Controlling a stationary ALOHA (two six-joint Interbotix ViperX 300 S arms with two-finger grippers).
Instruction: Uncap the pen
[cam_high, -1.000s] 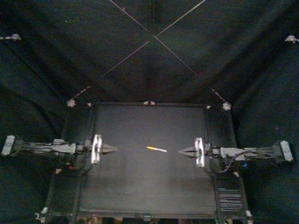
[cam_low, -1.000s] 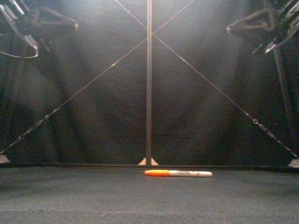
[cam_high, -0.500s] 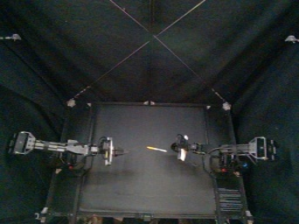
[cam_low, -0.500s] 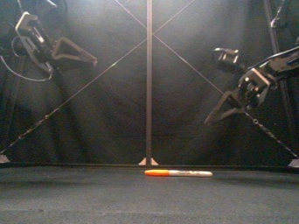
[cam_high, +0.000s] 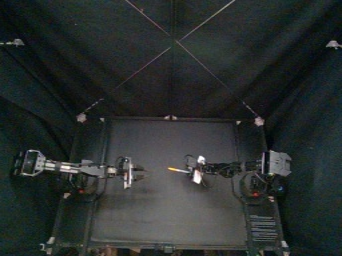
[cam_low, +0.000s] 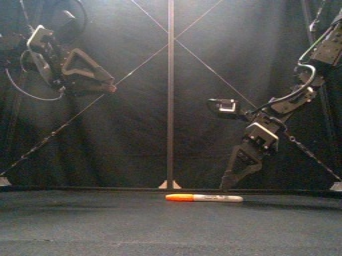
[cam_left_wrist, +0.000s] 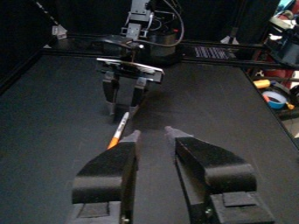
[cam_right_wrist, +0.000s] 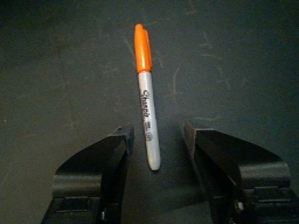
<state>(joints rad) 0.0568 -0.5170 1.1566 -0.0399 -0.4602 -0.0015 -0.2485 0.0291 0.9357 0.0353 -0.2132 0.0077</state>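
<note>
Right end effector (cam_right_wrist: 156, 133) dropped lower toward pen (cam_right_wrist: 142, 96), jaws wide, empty; left end effector (cam_left_wrist: 152, 134) open too, well apart. Pen flat at middle of surface (cam_high: 147, 215). Risk: off-centre closing rolls pen away.

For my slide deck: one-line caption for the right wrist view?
Open right gripper hangs over a white marker pen with an orange cap, lying on the black table.

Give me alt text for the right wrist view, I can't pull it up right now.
A pen with an orange cap lies on the black table. Its barrel end sits between the open fingers of the right gripper, which have not closed on it. The cap points away from the camera.
</note>
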